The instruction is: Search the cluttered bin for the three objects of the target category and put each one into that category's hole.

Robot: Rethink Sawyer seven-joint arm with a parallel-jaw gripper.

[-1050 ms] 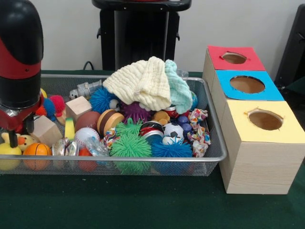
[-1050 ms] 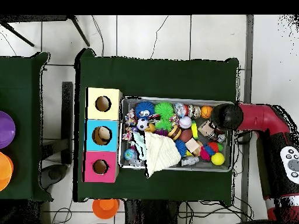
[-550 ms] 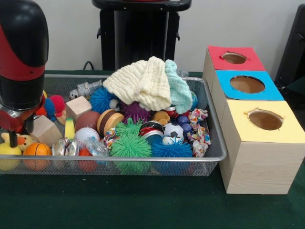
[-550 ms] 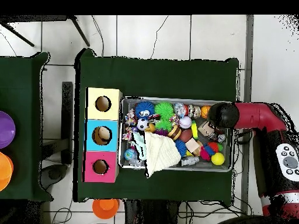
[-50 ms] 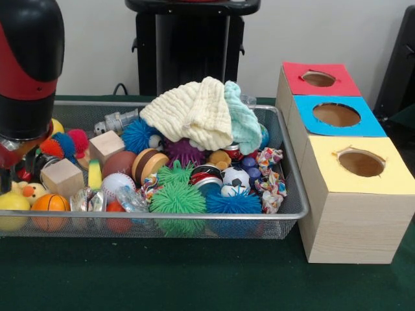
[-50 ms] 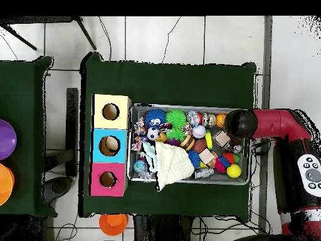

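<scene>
A wire mesh bin (image 5: 194, 218) is piled with toys: a pale yellow cloth (image 5: 191, 113) and a mint cloth (image 5: 244, 123) on top, green spiky balls (image 5: 177, 197), a blue spiky ball (image 5: 233, 203), two wooden blocks (image 5: 61, 176) (image 5: 106, 145), an orange mini basketball (image 5: 50, 203) and a soccer ball (image 5: 235, 176). To its right stands a wooden box with a yellow-topped hole (image 5: 360, 163), a blue-topped hole (image 5: 336, 115) and a red-topped hole (image 5: 318, 78). My gripper (image 5: 11, 162) hangs over the bin's left end under the red and black arm. From above it (image 6: 238, 123) covers the bin's right end.
The bin (image 6: 188, 107) and the three-hole box (image 6: 110, 145) sit side by side on a green-covered table (image 6: 169, 78). An orange round object (image 6: 113, 223) lies on the floor beyond the table edge. A second green table with purple and orange discs (image 6: 5, 139) stands at the left.
The arm has lifted a little above the bin's end, uncovering more of the wooden block and the yellow toys beneath it. The toys have not shifted.
</scene>
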